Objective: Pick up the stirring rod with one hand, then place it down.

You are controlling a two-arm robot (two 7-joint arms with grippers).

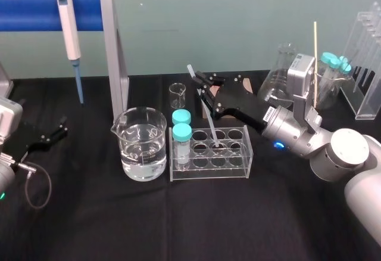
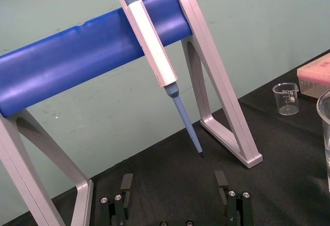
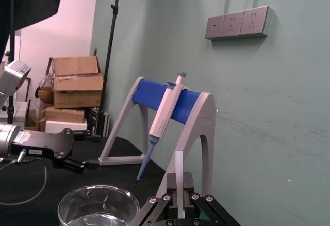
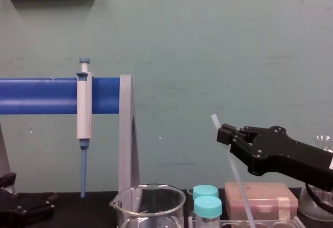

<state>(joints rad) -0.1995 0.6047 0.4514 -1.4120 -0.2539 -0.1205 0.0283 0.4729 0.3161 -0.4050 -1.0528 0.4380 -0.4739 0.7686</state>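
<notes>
Right gripper [image 1: 202, 88] above test tube rack [image 1: 238, 164], fingers clenched on stirring rod [image 1: 212, 130] near its upper end. Rod's long axis steep but tilted: lower tip in hole near rack's middle, top leaning back and left of rack. Lifting likely needs a pull along that axis to clear rack. Two teal-capped tubes [image 1: 181, 136] at rack's left end, water beaker [image 1: 141, 145] just left of rack, both close. Left gripper [image 1: 52, 134] far left of rack, fingers spread, empty.
</notes>
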